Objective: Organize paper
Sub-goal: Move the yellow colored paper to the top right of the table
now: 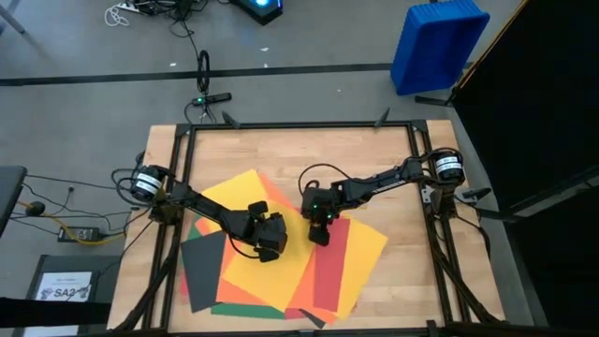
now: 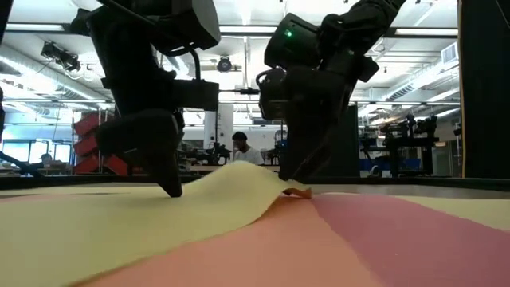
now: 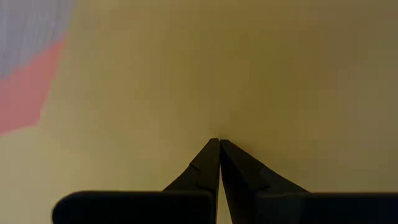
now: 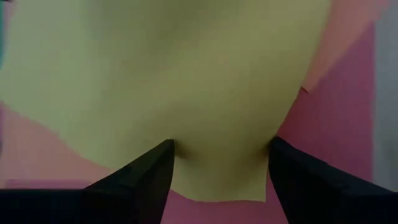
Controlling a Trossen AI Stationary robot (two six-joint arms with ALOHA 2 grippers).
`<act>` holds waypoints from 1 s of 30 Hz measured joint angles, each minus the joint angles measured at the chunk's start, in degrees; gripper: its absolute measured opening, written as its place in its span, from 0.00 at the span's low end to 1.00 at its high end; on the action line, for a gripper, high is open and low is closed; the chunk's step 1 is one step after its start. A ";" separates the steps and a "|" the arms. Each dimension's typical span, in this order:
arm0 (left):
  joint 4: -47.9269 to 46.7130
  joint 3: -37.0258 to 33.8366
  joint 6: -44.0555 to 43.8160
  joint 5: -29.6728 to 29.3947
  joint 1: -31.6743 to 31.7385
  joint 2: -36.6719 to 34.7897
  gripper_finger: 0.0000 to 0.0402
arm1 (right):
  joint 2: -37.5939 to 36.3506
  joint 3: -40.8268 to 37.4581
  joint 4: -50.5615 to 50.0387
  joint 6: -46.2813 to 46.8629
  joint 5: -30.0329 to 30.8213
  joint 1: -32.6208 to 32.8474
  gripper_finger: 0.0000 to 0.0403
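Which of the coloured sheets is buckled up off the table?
The top yellow sheet between the two claws: the low view shows a hump in it between the shut left claw and right claw. The others lie flat.

- The whole table [image 1: 393, 168] and both arms are seen from directly overhead in the high view, from far off.
- The table is viewed level from its surface in the low view, facing the room behind.
- The yellow sheet [image 3: 249, 68] is seen very close, straight down, in the left wrist view, fingers [image 3: 208, 165] at 6 o'clock.
- The paper [image 4: 205, 81] is likewise viewed closely from the right wrist.
- The coloured sheets are shared by all four views.
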 joint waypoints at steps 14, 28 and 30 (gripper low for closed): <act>0.00 -0.11 0.02 0.20 0.00 0.09 0.00 | 0.01 0.00 6.92 0.00 -6.06 -0.35 0.57; -0.76 -0.11 0.02 0.68 0.00 0.15 0.00 | 0.01 0.00 3.35 -0.44 -15.04 -1.53 0.57; -0.72 -0.11 0.04 0.70 0.00 0.15 0.00 | 0.01 0.00 3.41 -0.46 -15.04 -1.53 0.57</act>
